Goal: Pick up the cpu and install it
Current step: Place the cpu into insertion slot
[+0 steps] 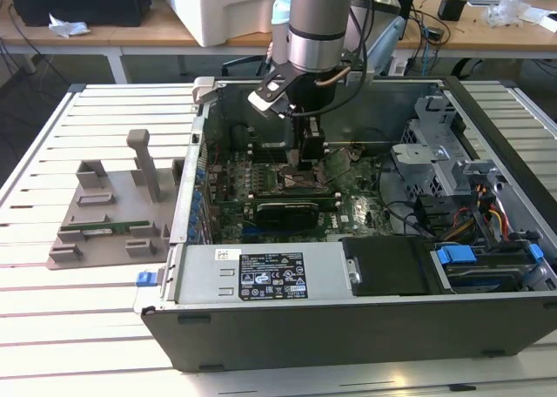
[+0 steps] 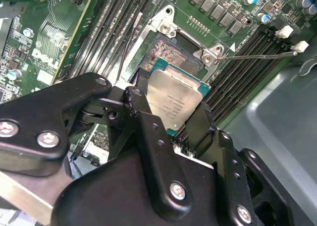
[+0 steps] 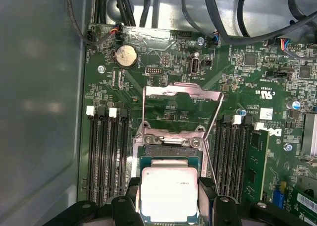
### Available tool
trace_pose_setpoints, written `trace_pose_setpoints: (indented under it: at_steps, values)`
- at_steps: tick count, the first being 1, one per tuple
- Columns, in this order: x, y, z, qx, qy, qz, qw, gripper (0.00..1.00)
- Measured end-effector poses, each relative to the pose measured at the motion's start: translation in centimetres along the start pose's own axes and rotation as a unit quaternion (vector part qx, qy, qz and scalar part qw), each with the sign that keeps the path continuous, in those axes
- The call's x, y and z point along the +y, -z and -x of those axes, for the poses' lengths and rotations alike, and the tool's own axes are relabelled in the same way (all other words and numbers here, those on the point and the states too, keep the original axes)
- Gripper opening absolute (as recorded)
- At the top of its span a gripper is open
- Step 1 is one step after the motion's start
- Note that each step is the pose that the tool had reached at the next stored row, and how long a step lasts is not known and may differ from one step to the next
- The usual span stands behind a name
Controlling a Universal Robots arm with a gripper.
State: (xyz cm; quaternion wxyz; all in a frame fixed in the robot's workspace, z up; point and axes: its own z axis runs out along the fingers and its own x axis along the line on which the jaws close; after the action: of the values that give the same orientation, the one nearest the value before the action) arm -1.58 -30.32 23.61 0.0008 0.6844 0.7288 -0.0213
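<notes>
**A:** While the cpu (image 2: 176, 99) is clamped, how far along is the installation?

**B:** Pickup is complete. The gripper (image 1: 300, 164) stands inside the open computer case (image 1: 392, 327) on the desk (image 1: 70, 345). Its fingers (image 2: 143, 122) are closed onto opposite edges of the cpu. In both wrist views the chip hangs just above the socket (image 3: 168, 147), near the middle of the motherboard (image 3: 237, 77), and sits partly offset from the opening.

**A:** What is left?

**B:** By my reading, the seating. Bare socket contacts show beyond the chip. The load plate (image 3: 181, 94) stands raised and is not clamped down.

**A:** Is there any writing?

**B:** There are fine etched lines on the cpu's metal top and white lettering on the motherboard. A printed label (image 1: 270, 275) sits on the power supply (image 1: 200, 279), along the case wall nearest the exterior view. None of it is transcribed here.
</notes>
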Motion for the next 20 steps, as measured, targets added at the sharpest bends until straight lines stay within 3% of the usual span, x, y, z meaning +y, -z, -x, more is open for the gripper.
trace_pose_setpoints:
  at_steps: [10, 14, 16, 18, 20]
  values:
    - [0.03, -0.98, -0.03, 0.0001, 0.0, 0.0, 1.0, 0.55]
    - [0.01, -1.81, -0.03, -0.0004, 0.0, 0.0, 1.0, 0.55]
    - [-0.05, -1.98, 0.01, -0.0033, -0.001, -0.0003, 1.0, 0.55]
    - [-0.07, -2.18, 0.04, -0.0096, -0.005, -0.0007, 0.9999, 0.55]
    - [-0.06, -2.35, 0.04, -0.0133, -0.009, -0.0011, 0.9999, 0.55]
